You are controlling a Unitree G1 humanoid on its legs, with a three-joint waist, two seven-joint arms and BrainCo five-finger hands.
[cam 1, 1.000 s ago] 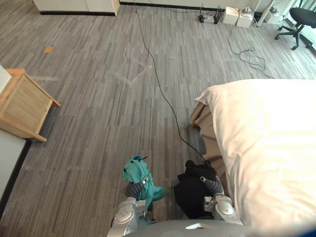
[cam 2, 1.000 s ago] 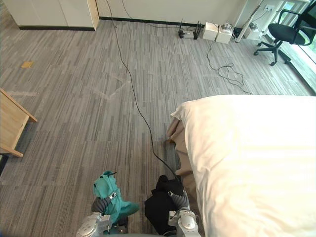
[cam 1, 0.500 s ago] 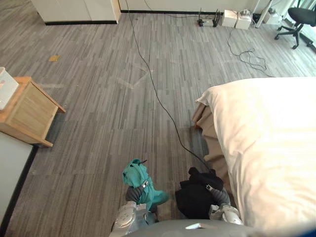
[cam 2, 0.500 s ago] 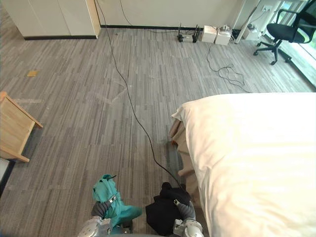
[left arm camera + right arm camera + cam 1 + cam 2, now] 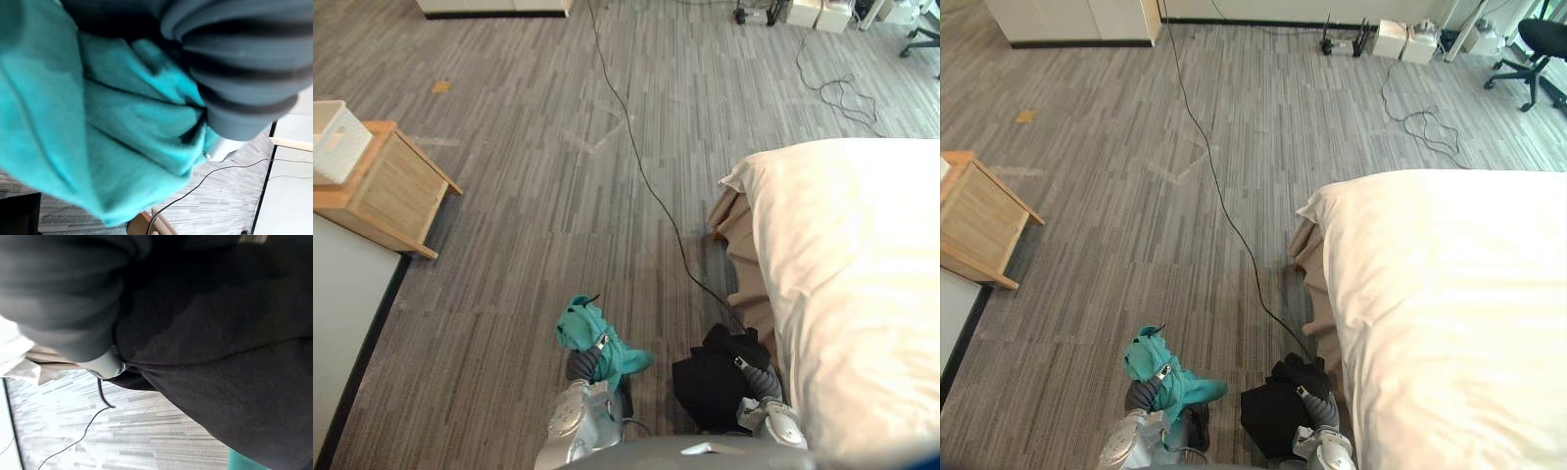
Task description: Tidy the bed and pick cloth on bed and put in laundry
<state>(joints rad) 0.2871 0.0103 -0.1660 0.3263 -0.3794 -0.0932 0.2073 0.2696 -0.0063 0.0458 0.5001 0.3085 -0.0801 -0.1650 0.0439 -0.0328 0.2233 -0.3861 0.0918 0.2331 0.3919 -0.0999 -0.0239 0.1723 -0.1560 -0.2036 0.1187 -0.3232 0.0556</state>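
A teal cloth [image 5: 587, 333] hangs bunched from my left hand [image 5: 579, 365], low in the eye views above the grey floor. In the left wrist view the teal cloth [image 5: 98, 122] is crumpled against the hand's dark cover. A black cloth [image 5: 710, 377] hangs from my right hand [image 5: 756, 377], close to the bed's near corner. The right wrist view shows the black cloth [image 5: 220, 333] pressed up against that hand. The bed [image 5: 862, 255], under a smooth white duvet, lies on the right.
A wooden nightstand [image 5: 386, 191] with a white basket [image 5: 335, 142] on it stands at the left, beside a pale panel [image 5: 342, 323]. A beige bed skirt [image 5: 739, 235] hangs at the bed's corner. White boxes [image 5: 1405, 41] and an office chair [image 5: 1538, 44] stand far back.
The camera has shifted, so the nightstand and its white basket have come further into view. Both cloths stay in my hands as before.
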